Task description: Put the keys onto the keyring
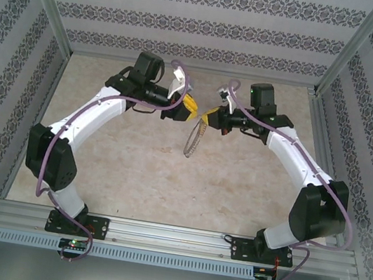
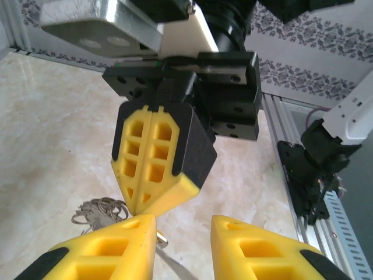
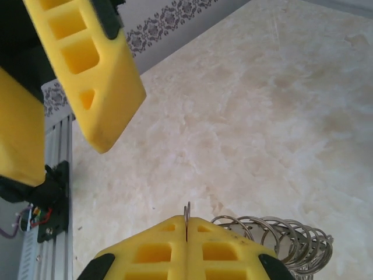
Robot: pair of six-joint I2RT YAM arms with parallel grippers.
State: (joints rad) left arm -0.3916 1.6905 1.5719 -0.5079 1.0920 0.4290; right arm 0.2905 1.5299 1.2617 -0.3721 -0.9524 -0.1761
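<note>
My right gripper (image 3: 187, 223) is shut on the thin wire of the keyring (image 3: 187, 211), which pokes up between its yellow pads. The small grey rings (image 3: 280, 239) of the fringe fan out to the right. From above, the keyring (image 1: 192, 141) hangs below the right gripper (image 1: 208, 121), off the table. My left gripper (image 1: 190, 110) faces it closely, open, its fingertips (image 2: 183, 224) apart with nothing between them. A tiny gold and silver piece, apparently the key (image 2: 160, 238), sits on the hoop wire (image 2: 175, 265) against the left finger's inner face.
The marble-patterned table (image 1: 139, 168) lies under both arms. Aluminium frame rails (image 2: 285, 151) run along the sides, and patterned walls close in the back and sides. The right gripper's shut yellow fingers (image 2: 154, 169) are close to my left fingertips.
</note>
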